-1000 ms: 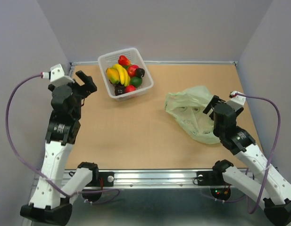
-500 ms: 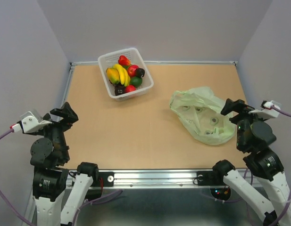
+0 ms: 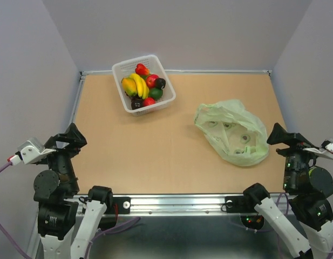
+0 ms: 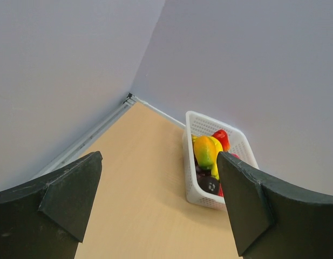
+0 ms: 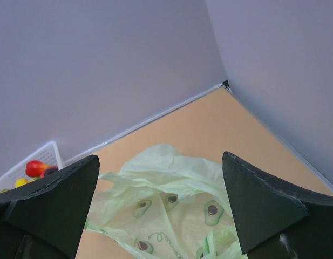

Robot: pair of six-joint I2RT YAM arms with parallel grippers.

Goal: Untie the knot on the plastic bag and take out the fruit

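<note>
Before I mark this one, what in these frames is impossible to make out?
- Basket bottom: top view, banana and fruit cover what lies beneath.
- Bag interior: top view, crumpled folds hide whether anything is inside.
- Knot: right wrist view, bunched plastic cut off by bottom edge; tied or not, cannot tell.

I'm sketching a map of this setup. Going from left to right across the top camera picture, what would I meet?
left gripper, open → white basket holding the fruit → plastic bag, lying crumpled → right gripper, open
</note>
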